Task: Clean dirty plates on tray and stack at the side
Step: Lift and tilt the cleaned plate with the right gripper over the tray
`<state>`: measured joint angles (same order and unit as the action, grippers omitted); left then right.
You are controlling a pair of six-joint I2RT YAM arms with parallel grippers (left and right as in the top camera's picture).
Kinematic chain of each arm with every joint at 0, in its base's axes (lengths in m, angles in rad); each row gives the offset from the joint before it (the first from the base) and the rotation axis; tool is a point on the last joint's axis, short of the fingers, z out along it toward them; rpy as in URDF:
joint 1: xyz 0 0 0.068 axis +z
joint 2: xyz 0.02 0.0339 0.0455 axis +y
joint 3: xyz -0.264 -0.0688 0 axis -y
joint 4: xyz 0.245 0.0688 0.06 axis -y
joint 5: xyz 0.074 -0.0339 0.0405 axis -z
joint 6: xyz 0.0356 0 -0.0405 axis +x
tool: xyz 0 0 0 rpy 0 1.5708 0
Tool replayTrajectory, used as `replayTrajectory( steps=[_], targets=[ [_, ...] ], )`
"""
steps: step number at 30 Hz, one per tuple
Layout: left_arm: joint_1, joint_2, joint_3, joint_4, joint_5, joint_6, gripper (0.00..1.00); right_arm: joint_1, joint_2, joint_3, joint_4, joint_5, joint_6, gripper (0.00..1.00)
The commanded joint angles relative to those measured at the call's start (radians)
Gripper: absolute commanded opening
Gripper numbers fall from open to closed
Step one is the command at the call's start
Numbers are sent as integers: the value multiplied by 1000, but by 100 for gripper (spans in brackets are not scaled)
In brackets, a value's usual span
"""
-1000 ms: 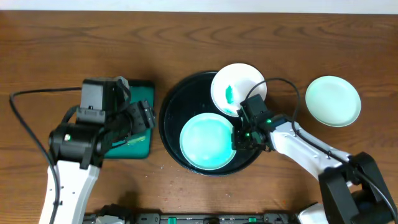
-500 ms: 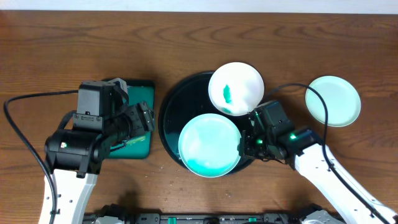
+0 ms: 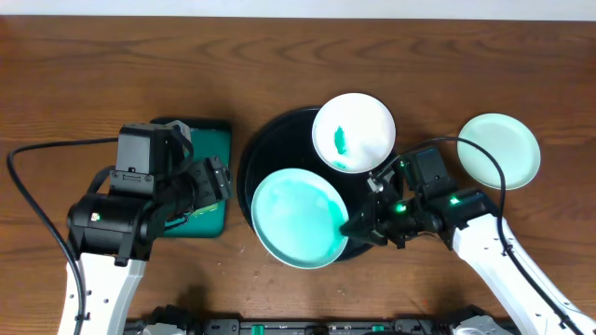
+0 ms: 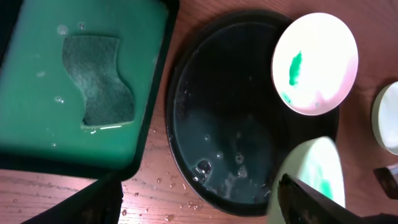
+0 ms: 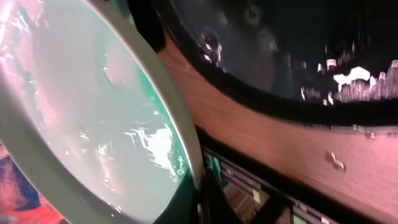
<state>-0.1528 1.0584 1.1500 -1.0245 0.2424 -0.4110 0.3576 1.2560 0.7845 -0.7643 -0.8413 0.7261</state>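
The round black tray [image 3: 272, 154] sits mid-table, wet inside [image 4: 224, 124]. One plate [image 3: 354, 130] with a green smear rests on its far right rim, seen too in the left wrist view [image 4: 314, 62]. My right gripper [image 3: 360, 226] is shut on the right edge of a second, teal-smeared plate [image 3: 298, 223], held tilted over the tray's front rim; up close the plate [image 5: 93, 124] fills the view, its rim pinched by the gripper [image 5: 202, 199]. A third plate [image 3: 498, 151] lies on the table at the right. My left gripper [image 3: 219, 181] hangs open, nothing between its fingers.
A green rectangular tray with a black rim [image 3: 207, 221] lies left of the round tray, holding a dark green sponge [image 4: 99, 81] in a film of water. Water drops dot the wood [image 4: 168, 186] between the two trays. A cable loops along the left.
My right gripper has lifted and tilted the teal-smeared plate and carried it left toward the tray's front rim. The left arm has barely moved.
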Motion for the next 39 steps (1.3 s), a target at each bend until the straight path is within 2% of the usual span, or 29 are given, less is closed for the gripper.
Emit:
replayTrajectory(
  steps=[1,5,12,21,25,30,33,39],
  targets=[
    [-4,-1,-5,-11,12,7,80,-18,-13,-1,39,48,-27,1],
    [-4,-1,-5,-14,12,7,81,-18,-13,-1,73,294,-71,2],
    [-4,-1,-5,-14,11,7,81,-18,-13,-1,104,589,-205,1],
    [-4,-1,-5,-14,11,7,81,-18,-13,-1,74,771,-257,2],
    [-4,-1,-5,-14,11,7,81,-18,-13,1,-25,815,-218,2],
    [-4,0,-5,-11,8,7,80,-18,-13,6,-238,791,-78,2],
    [-4,0,-5,-11,8,7,80,-18,-13,6,-346,702,-72,2],
    [-4,0,-5,-11,8,7,80,-18,-13,6,-355,291,-264,2]
  ],
)
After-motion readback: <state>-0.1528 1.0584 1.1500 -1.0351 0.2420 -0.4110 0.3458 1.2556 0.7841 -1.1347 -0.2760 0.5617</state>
